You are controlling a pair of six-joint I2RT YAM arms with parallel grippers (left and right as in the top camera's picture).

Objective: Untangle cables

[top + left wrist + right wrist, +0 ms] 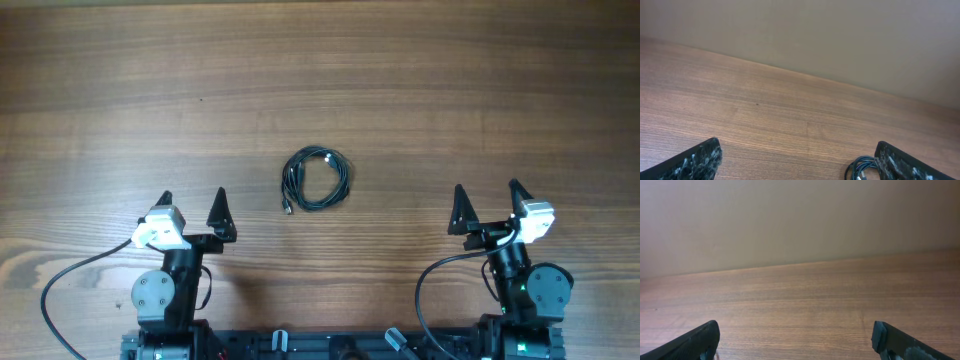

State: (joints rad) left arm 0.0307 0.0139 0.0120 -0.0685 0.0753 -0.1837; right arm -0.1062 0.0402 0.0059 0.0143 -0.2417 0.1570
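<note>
The cables (315,178) lie as one small black coil on the wooden table, near the middle in the overhead view, with a plug end at its lower left. In the left wrist view part of the coil (861,168) shows beside the right finger. My left gripper (192,203) stands open to the coil's lower left, apart from it, nothing between its fingers. My right gripper (486,196) stands open to the coil's lower right, also empty and well apart. In the right wrist view only bare table lies between the fingers (890,337).
The wooden table (320,80) stretches wide behind the coil. A plain wall rises beyond the table's far edge (800,267). The arms' thick black wires (60,285) loop at the front edge, by the bases.
</note>
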